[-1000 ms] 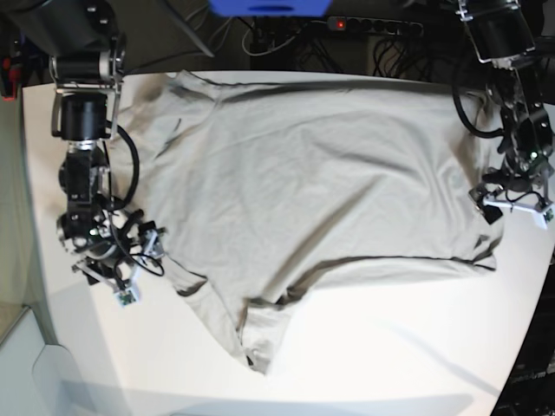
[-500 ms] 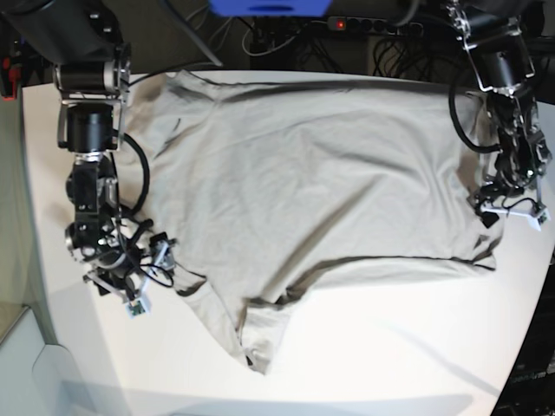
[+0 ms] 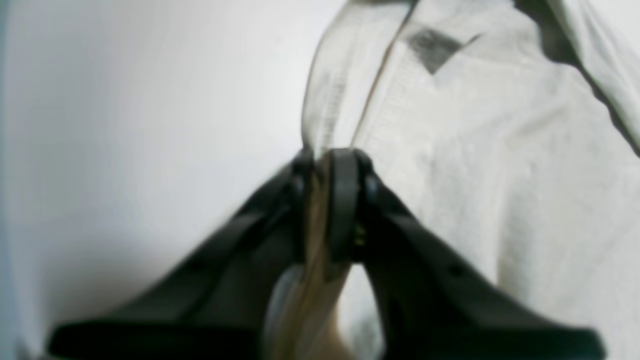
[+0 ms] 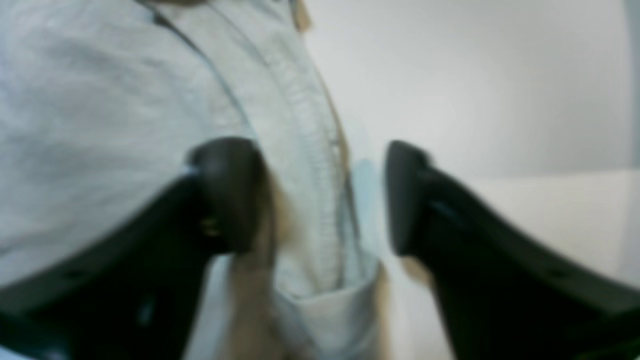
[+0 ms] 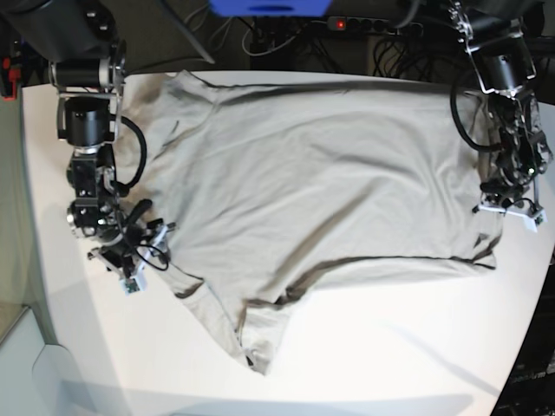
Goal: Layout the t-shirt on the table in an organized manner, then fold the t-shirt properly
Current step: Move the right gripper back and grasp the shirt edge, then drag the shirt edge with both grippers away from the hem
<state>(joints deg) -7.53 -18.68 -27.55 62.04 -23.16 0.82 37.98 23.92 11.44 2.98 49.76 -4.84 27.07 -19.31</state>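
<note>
The light grey-beige t-shirt (image 5: 321,182) lies spread across the white table (image 5: 390,347), one sleeve folded near the front. In the base view my left gripper (image 5: 492,198) is at the shirt's right edge. Its wrist view shows the left gripper (image 3: 330,165) shut on the hem of the t-shirt (image 3: 500,150). My right gripper (image 5: 149,247) is at the shirt's left edge. There the right gripper (image 4: 317,200) is open, with one finger (image 4: 230,190) on the t-shirt (image 4: 100,100), the other finger (image 4: 405,195) over bare table, and the stitched hem between them.
A power strip (image 5: 373,26) and cables lie behind the table's back edge, beside a blue object (image 5: 269,7). A white surface (image 5: 26,373) sits beyond the table's lower-left edge. Bare tabletop (image 5: 416,364) shows in front of the shirt.
The left gripper has closed onto the shirt's right hem. The right gripper has drawn in towards the shirt's left edge and its jaws have narrowed around the hem.
</note>
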